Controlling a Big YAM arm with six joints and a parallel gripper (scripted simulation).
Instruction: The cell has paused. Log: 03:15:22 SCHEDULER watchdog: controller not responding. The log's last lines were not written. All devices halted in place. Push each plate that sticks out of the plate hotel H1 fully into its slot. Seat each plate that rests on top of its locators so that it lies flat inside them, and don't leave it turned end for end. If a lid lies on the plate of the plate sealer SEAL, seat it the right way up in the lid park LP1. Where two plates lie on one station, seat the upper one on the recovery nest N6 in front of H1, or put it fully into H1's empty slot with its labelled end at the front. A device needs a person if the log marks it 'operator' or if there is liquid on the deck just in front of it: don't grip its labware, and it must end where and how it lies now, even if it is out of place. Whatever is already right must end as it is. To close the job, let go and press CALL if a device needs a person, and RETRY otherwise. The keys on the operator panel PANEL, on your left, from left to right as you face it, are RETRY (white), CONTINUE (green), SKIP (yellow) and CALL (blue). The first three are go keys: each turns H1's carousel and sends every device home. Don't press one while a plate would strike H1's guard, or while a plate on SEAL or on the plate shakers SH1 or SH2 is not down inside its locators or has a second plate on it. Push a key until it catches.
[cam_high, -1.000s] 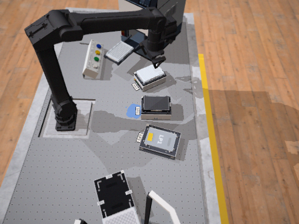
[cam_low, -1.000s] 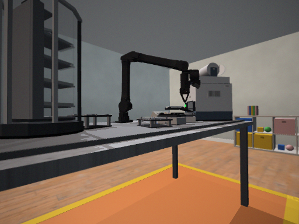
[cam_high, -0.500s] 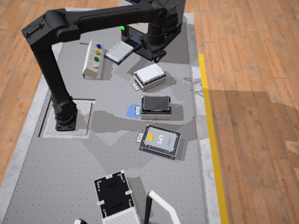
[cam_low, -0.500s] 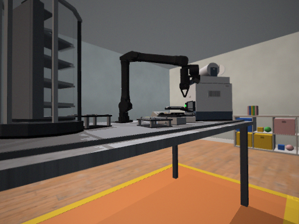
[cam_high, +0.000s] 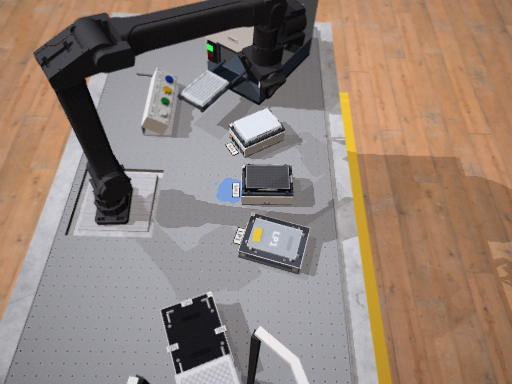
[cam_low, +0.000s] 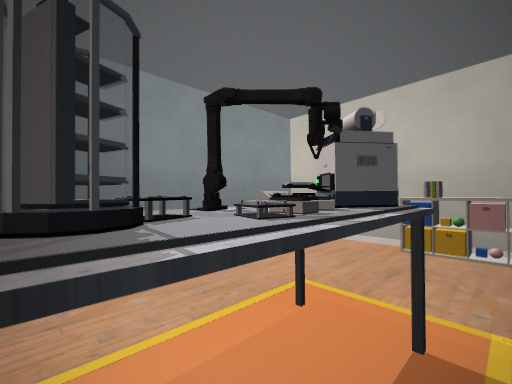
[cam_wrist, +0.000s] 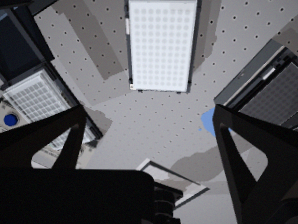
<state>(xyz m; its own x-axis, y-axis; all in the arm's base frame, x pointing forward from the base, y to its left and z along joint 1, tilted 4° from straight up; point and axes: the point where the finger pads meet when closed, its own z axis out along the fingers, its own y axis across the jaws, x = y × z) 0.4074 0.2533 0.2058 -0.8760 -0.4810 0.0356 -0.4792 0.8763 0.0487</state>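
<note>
Grey perforated surface (cam_high: 100, 280) carries the stations. High in front of the sealer (cam_high: 280, 65) at 12 o'clock, the gripper (cam_low: 315, 152) hangs with jaws fully apart, holding and touching nothing. Below it, 1 white plate (cam_wrist: 160, 44) lies on its shaker; a blue puddle (cam_high: 226, 190) fronts the dark-plate station.

Grey perforated bench (cam_high: 100, 280) carrying panel (cam_high: 159, 101), sealer (cam_high: 260, 75), two shakers, lid park (cam_high: 274, 242), blue puddle (cam_high: 226, 190).

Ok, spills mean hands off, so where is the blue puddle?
In the top view the blue puddle lies mid-deck, touching the left end of the station holding the dark plate, between the white plate and the lid park.
</note>
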